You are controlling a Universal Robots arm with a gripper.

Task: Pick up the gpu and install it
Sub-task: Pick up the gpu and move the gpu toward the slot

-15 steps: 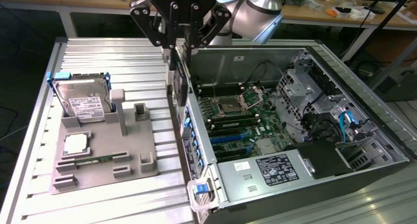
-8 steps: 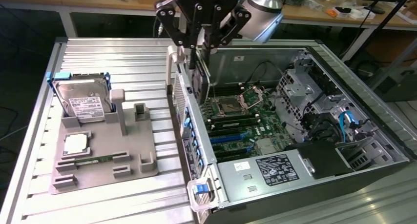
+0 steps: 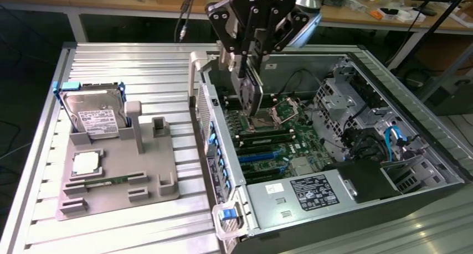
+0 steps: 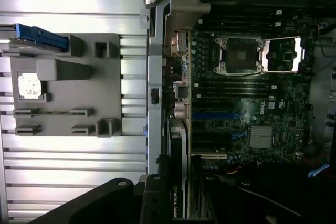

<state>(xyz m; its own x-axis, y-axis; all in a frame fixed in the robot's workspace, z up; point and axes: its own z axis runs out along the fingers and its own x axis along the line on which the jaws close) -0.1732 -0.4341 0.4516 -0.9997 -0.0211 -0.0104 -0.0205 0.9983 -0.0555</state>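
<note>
Hanging over the open case [image 3: 369, 171], the claw [image 3: 247, 59] is partly closed on the gpu [image 3: 251, 99], gripping it on edge, probably so its connector faces the motherboard [image 3: 273, 146] slots.

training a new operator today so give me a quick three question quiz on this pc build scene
1. True or false: the gpu is lying in the grey fixture tray.
2. Which part with a white label sits in that tray? A) hard drive B) cooling fan C) power supply
3. Fill in: the gripper holds the gpu on edge above the open computer ____.

Key:
1. False: it hangs from the gripper over the motherboard.
2. A
3. case
</note>
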